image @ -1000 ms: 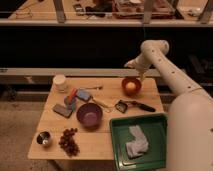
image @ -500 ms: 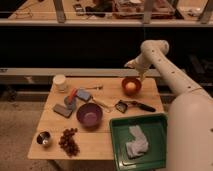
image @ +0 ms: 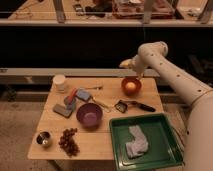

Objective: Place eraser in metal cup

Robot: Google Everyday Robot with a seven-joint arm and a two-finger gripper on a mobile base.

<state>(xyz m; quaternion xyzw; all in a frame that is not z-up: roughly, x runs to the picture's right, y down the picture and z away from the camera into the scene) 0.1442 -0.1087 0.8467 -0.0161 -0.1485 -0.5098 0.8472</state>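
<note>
The eraser (image: 62,110), a flat dark grey block, lies on the left part of the wooden table (image: 105,137), just left of the purple bowl (image: 89,115). The metal cup (image: 43,139), small and shiny, stands at the front left corner, beside a bunch of grapes (image: 69,141). My gripper (image: 126,64) hangs at the end of the white arm over the back right of the table, just above and behind an orange bowl (image: 131,86). It is far from both the eraser and the cup and holds nothing that I can see.
A blue-grey block with a red part (image: 80,95) lies behind the eraser. A white cylindrical cup (image: 60,82) stands at the back left. A black-handled tool (image: 134,105) lies mid-table. A green tray (image: 165,150) with a white cloth (image: 136,141) fills the front right.
</note>
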